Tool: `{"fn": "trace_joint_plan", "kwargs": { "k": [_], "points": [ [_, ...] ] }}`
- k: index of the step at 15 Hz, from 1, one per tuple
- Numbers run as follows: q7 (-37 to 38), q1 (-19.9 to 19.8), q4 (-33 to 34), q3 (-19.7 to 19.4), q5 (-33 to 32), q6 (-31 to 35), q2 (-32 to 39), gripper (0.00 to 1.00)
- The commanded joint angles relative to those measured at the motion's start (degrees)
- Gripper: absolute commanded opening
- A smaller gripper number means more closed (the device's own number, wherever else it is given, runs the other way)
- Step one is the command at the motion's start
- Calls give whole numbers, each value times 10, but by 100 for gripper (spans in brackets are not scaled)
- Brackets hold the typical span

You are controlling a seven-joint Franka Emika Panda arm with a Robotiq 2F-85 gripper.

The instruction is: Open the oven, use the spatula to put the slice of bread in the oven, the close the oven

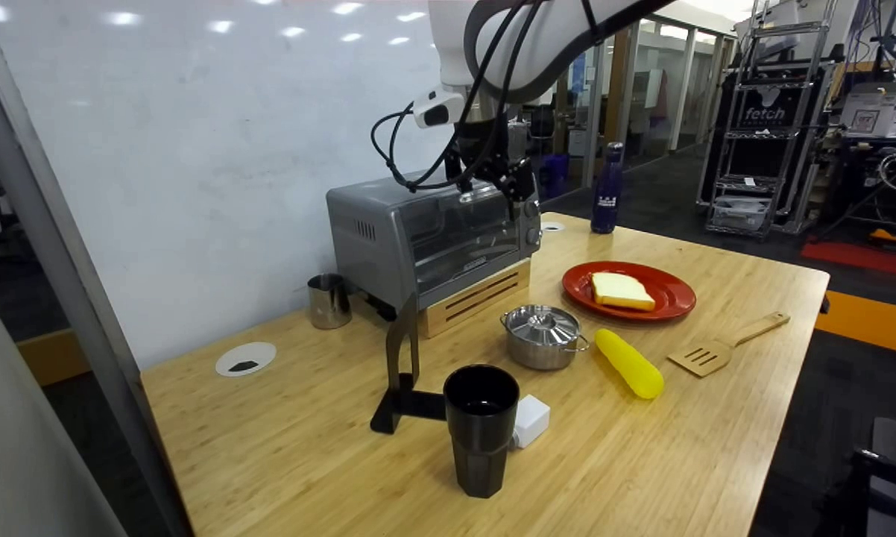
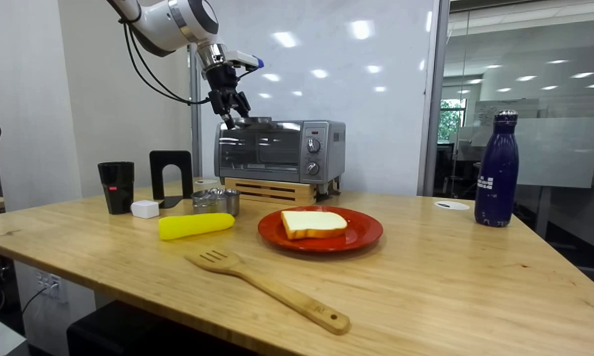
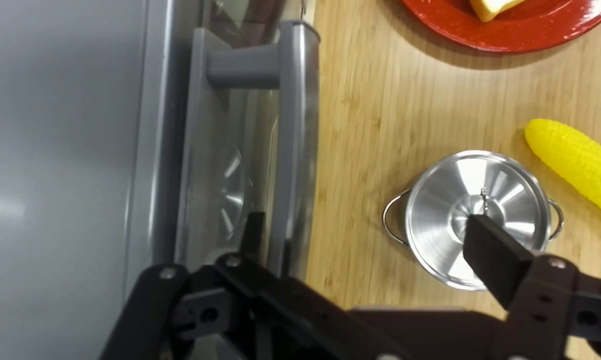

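At the front of the oven (image 1: 377, 239), the task looked to be on its opening step. The door (image 2: 260, 151) appeared closed, or very nearly so; no view showed it lowered. The gripper (image 3: 368, 245) was spread wide and held nothing. From the wrist, one fingertip showed between the handle (image 3: 295, 150) and the door, while the opposite one hung above the pot (image 3: 443, 220); whether the nearer one touched the handle could not be told. That placing suggested a pull on the door came next.

Nothing of the later steps was done. The bread (image 2: 314, 225) lay flat on the plate (image 2: 363, 231), well apart from the oven. The spatula (image 2: 267, 283) lay on the table (image 2: 425, 277), near the plate but not touching it, with the corn (image 2: 196, 226) near its blade. Left to do, then, were lowering the door, taking up the spatula, lifting the bread with it, setting the slice inside and closing up. The pot, standing before the oven, might have crowded a lowered door.
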Motion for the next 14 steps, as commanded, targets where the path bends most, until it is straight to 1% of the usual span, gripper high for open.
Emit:
{"fn": "trace_joint_plan", "kwargs": {
  "k": [1,6,14],
  "points": [
    [6,-13,-51,11,11,13,-33,100],
    [9,-9,-91,20,15,12,-55,100],
    [51,-11,-170,28,20,33,-96,100]
  ]
}}
